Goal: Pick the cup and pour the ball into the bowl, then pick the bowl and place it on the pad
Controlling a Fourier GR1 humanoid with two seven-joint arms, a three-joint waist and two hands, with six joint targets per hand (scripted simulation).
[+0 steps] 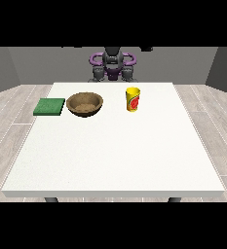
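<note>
So nothing's been picked up yet: the robot (pixel 113 65) sits behind the far edge of the table (pixel 115 160) w/ arms tucked close to its body. The dark lumps near its shoulders, at the view's left (pixel 97 73) and the view's right (pixel 129 73), are prob. the hands, but can't tell if fingers are curled or relaxed; they hold nothing visible. The yellow cup (pixel 132 99) stands upright, a short reach fwd of the hand at the view's right, well apart from it, presumably w/ the ball inside, though the ball doesn't show. The brown bowl (pixel 85 104) sits fwd of the hand at the view's left, rim up, beside the cup w/ a gap between. The green pad (pixel 49 106) lies flat just outboard of the bowl, near but not touching. The row layout looks deliberate: cup, bowl, pad in order, so the pour and the bowl move are both short sideways shifts.
</note>
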